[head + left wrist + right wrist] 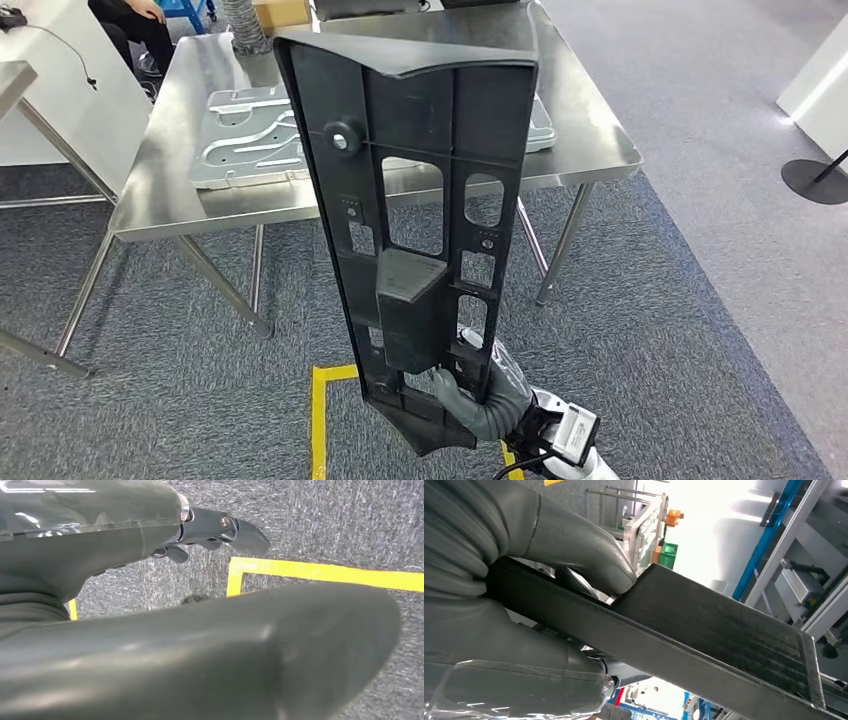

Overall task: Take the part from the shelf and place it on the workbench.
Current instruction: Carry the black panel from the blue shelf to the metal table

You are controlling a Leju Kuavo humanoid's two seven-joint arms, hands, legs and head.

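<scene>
1. Right hand point(478, 392), lower centre of the head view, clamped around the bottom end of the black plastic part point(420, 210); thumb and fingers wrapped on a rib near the lower edge.
2. Same grasp seen close in the right wrist view: thick grey thumb point(589, 555) pressed on one face of the part point(704, 630), other fingers curled against the opposite face.
3. Part held upright in the middle of the head view, long axis running from the hand at the bottom up to a flared top edge, leaning slightly toward the upper left of the frame.
4. Steel workbench point(590, 130) across the upper half of the head view, beyond the part and well apart from the hand; a pale metal panel point(245, 140) lying across its middle, partly hidden behind the part.
5. Left hand point(210, 530) hanging over grey carpet and yellow floor tape point(320, 572); nothing held, fingers loosely apart as far as visible.
6. Key relation: bench lies ahead of the held part, above it in the frame, so probably a forward approach, then tipping the long axis flat onto bare steel right of the panel; right hand alone placed for it.
7. Likely risk: tall top end swinging into the panel or bench edge.
</scene>
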